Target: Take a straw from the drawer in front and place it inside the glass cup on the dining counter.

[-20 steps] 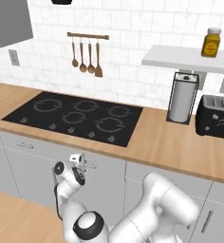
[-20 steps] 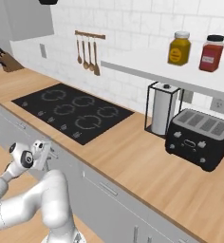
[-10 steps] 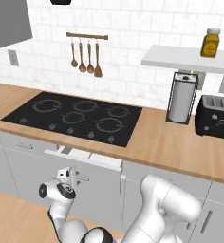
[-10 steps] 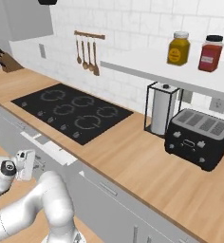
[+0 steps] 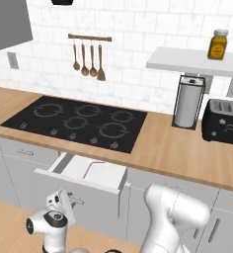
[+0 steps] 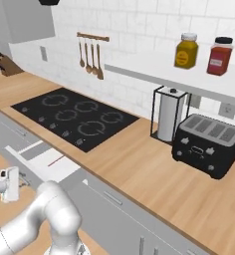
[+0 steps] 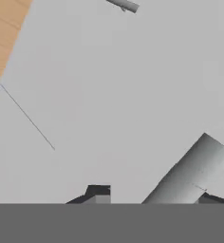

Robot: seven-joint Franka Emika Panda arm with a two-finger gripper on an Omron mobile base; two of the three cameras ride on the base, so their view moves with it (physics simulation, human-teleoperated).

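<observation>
The light-grey drawer (image 5: 84, 184) under the cooktop stands pulled out, and its white inside (image 6: 47, 162) shows. In it lies the thin red-pink straw (image 5: 90, 168), also seen as a short red line, the straw (image 6: 56, 160). My gripper (image 5: 68, 199) is low in front of the drawer, shut on its metal bar handle (image 7: 187, 170). The bar runs between my dark fingertips (image 7: 98, 192). From the right side the gripper (image 6: 11, 183) sits at the drawer's front. The glass cup and the dining counter are out of view.
A black cooktop (image 5: 76, 122) is set in the wood counter above the drawer. A paper towel holder (image 5: 189, 101) and a black toaster (image 6: 209, 144) stand to the right. Spoons hang on a wall rail (image 5: 89, 59). Grey cabinet fronts (image 5: 15, 173) flank the drawer.
The drawer has slid out from nearly closed to well open, with my gripper moving back and down on its handle. The straw inside has come into sight.
</observation>
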